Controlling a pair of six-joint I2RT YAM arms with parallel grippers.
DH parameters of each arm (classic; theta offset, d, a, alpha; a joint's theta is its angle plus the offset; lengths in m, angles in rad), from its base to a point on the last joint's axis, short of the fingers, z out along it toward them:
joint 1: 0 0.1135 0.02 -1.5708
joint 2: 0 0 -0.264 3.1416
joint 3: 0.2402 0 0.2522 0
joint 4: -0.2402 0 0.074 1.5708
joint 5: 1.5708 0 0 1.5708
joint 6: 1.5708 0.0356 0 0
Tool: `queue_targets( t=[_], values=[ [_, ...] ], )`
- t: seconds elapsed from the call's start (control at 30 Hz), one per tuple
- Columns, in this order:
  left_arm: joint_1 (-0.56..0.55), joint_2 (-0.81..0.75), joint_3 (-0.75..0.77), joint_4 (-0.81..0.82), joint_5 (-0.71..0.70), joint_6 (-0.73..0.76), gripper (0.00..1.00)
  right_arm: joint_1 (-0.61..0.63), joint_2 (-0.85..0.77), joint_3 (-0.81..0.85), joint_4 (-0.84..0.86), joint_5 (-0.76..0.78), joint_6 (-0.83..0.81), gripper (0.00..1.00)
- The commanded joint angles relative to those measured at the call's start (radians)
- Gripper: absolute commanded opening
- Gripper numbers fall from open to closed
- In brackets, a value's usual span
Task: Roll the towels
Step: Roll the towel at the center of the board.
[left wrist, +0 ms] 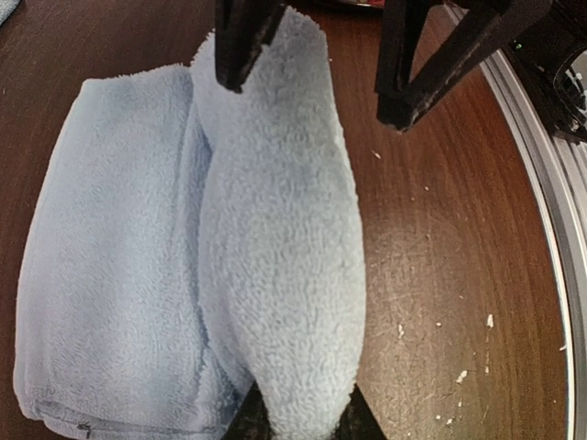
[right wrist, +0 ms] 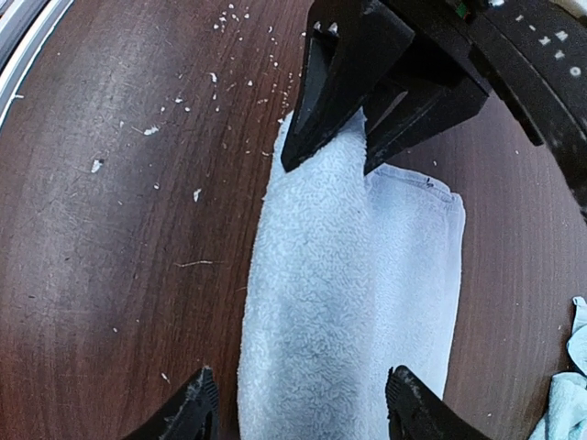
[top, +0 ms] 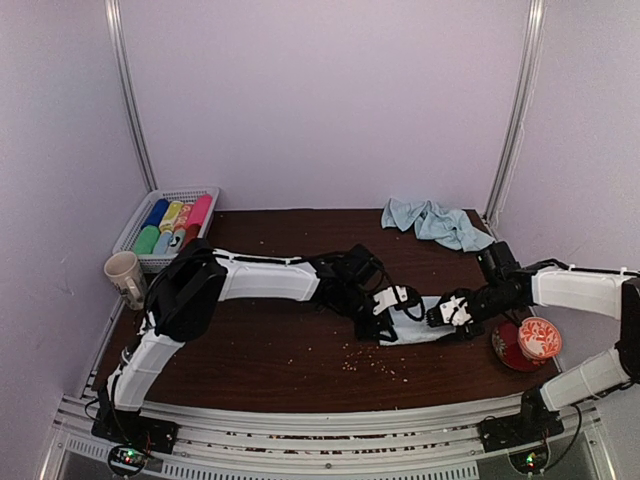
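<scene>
Two towels, one between the grippers

We see a white basket (top: pixel 128 232) at the back left of the table (top: pixel 280 350), packed with bright rolls (top: pixel 175 218). A mug (top: pixel 124 275) stands just beside it, and a red dish (top: pixel 508 348) sits at the right edge. On the dark, crumb-strewn (top: pixel 370 360) wood the half-rolled towel (left wrist: pixel 275 238) lies in the middle. Our left gripper (left wrist: pixel 303 403) pinches one end of its roll; our right gripper (right wrist: pixel 301 385) straddles the other, jaws apart. The crumpled towel (top: pixel 435 222) lies back right, by pale lilac walls (top: pixel 320 100).
</scene>
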Motion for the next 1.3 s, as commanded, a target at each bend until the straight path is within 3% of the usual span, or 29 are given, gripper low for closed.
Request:
queue_targets(
  t=[0.0,0.47,0.57,0.7,0.93,1.13,1.27],
  values=[
    [0.015,0.079,0.003,-0.126,-0.010,-0.026,0.15,0.017,-0.004,-0.036,0.083,-0.014,0.019,0.61],
    [0.024,0.091,0.022,-0.132,-0.005,-0.036,0.15,0.071,0.074,-0.048,0.149,0.063,0.074,0.45],
    [0.028,0.093,0.027,-0.133,-0.004,-0.037,0.16,0.072,0.082,-0.057,0.154,0.072,0.074,0.37],
    [0.036,0.085,0.033,-0.131,-0.017,-0.043,0.27,0.073,0.105,-0.052,0.154,0.087,0.085,0.24],
    [0.046,0.026,0.013,-0.103,-0.073,-0.045,0.48,0.071,0.156,-0.016,0.126,0.105,0.124,0.11],
    [0.046,-0.115,-0.121,0.062,-0.162,-0.051,0.68,0.040,0.192,0.038,0.057,0.061,0.146,0.10],
    [0.046,-0.214,-0.243,0.180,-0.241,-0.033,0.73,0.021,0.234,0.099,-0.006,0.039,0.175,0.11]
  ],
)
